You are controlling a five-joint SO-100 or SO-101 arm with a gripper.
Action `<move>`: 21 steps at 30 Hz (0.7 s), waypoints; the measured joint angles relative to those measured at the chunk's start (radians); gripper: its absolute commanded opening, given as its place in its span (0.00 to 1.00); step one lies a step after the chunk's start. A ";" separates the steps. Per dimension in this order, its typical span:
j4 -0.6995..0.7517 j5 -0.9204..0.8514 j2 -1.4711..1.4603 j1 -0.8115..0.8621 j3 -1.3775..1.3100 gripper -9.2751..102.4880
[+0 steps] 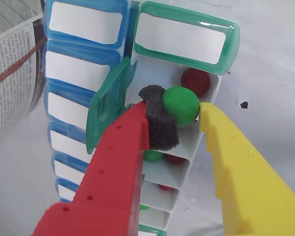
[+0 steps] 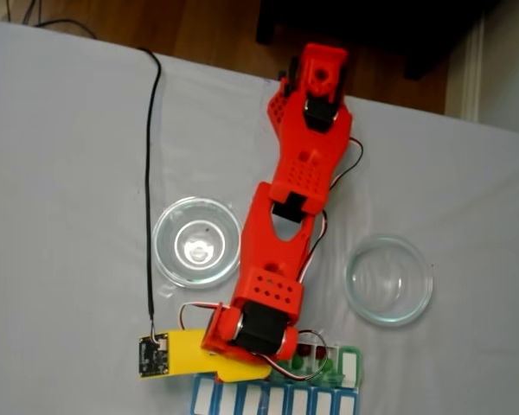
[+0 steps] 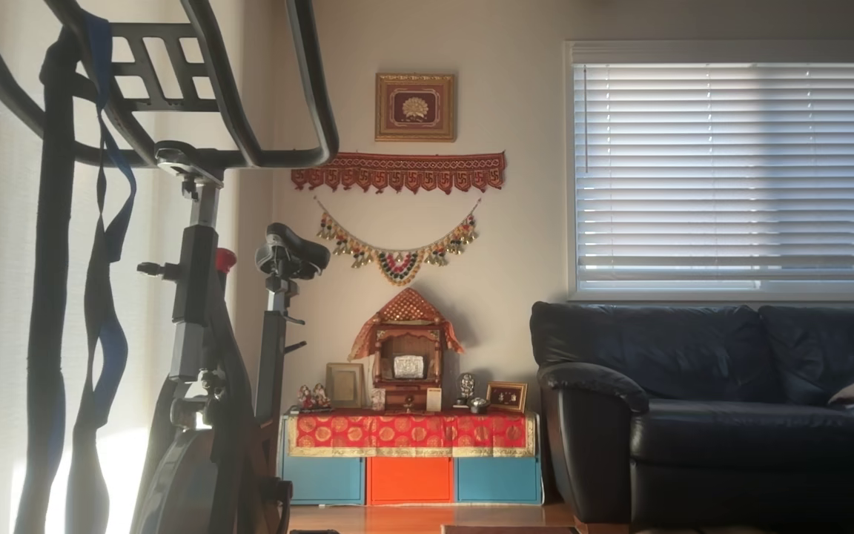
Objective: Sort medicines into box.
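From here, in the fixed view, the arm (image 2: 290,225) covers the gripper tip and most of the green box (image 2: 333,367), so I can't read the jaws there. The box and the blue row (image 2: 272,399) beside it sit at the bottom edge of the table (image 2: 60,173), and the blue row is cut off by the frame. I can just make out something red (image 2: 311,351) in the box past the arm; too small to say more.

The wrist view is clearer. The gripper (image 1: 173,115) is pinching a green ball (image 1: 181,104) between the dark foam pad (image 1: 160,125) on the red finger (image 1: 115,162) and the tip of the yellow finger (image 1: 236,162). The foam hides the ball's left side. The ball sits right over an open compartment of the box (image 1: 206,128), whose green lid (image 1: 108,105) stands open to the left. I can't tell if the ball touches the compartment wall.

A red ball (image 1: 195,81) lies in that same compartment, partly behind the held one. Lower compartments hold another green ball (image 1: 152,156) and a red one (image 1: 176,158), both half hidden by the foam and dividers. Further down are red and green bits, but I can't make them out.

Two glass dishes sit mid-table, one left of the arm (image 2: 196,241), one right (image 2: 388,279), both well apart from the box.

The other view shows a room with a sofa (image 3: 716,408) and an exercise bike (image 3: 197,311).
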 measured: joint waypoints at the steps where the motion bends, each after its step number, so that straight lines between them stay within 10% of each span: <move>1: 0.000 0.000 0.000 0.000 0.000 0.09; 21: 0.000 0.018 -0.262 -0.011 -0.267 0.09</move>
